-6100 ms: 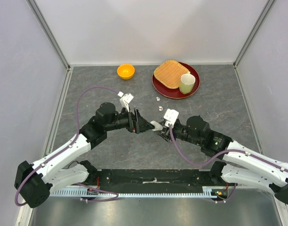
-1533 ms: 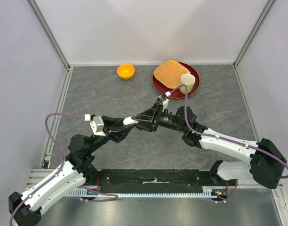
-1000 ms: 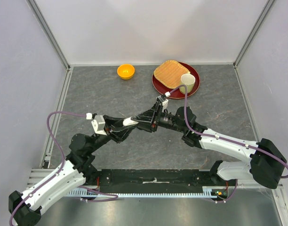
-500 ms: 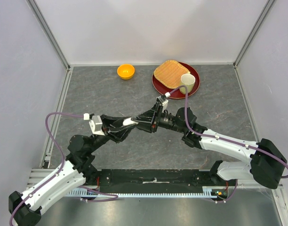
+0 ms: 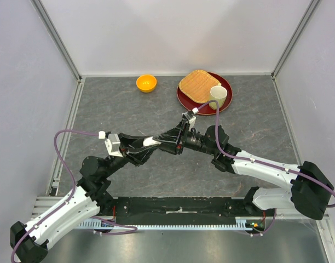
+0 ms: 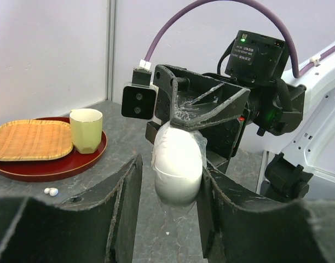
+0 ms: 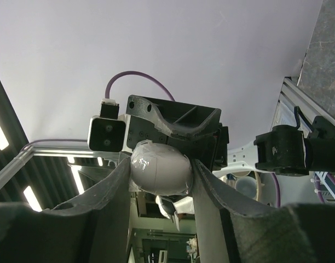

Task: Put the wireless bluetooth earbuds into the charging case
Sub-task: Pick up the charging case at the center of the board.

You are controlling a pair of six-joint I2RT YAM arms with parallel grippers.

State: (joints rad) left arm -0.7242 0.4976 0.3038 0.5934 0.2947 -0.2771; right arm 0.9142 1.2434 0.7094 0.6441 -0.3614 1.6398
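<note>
Case (image 6: 178,164) held mid-air
It is clamped by the right gripper, with the left gripper closing around it, above the worktop (image 5: 113,109).

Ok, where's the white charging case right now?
In the left wrist view the white charging case hangs mid-frame, gripped by the right gripper, with the left gripper closing around it, the red plate behind it at the picture's left edge.
</note>
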